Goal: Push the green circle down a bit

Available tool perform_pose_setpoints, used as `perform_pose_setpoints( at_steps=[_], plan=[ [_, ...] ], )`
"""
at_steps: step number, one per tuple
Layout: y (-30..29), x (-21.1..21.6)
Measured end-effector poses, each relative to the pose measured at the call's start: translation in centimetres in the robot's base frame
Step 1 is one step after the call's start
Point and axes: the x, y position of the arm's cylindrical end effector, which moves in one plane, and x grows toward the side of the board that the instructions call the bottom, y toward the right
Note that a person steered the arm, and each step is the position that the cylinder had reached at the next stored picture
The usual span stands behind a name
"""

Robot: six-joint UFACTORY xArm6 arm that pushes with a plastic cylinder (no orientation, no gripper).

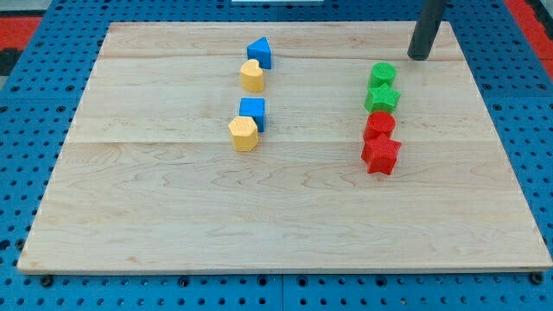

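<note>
Blue pegboard surrounds a pale wooden worktop (285, 216) that carries eight small blocks. On its right half, near the top edge, sits the green circle (382, 74), heading a close column: just below and touching it is the green star (382, 97), then the red circle (380, 124), then the red star (380, 155). My tip (418, 57) rests on the worktop up and to the right of the green circle, near it but apart. No jaws exist on this rod, so there is nothing to open or close.

To push well, I judge that my tip should first slide left along the top edge until it is directly above the green circle, then travel straight down toward the bottom edge. A centred contact matters, since an off-centre push would send the block sideways. Because the green star touches it, a short stroke is wise; a longer one would likely shove the whole column.

Well apart, on the left half, are the blue triangle (260, 52) with a yellow heart (251, 76), and a blue cube (253, 111) with a yellow hexagon (244, 133).
</note>
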Motion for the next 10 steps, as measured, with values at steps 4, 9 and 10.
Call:
perform_pose_setpoints(
  at_steps=[4,9,10],
  plan=[
    [-6.6,0.1],
    [-7.0,4.5],
    [-7.6,6.1]
  ],
)
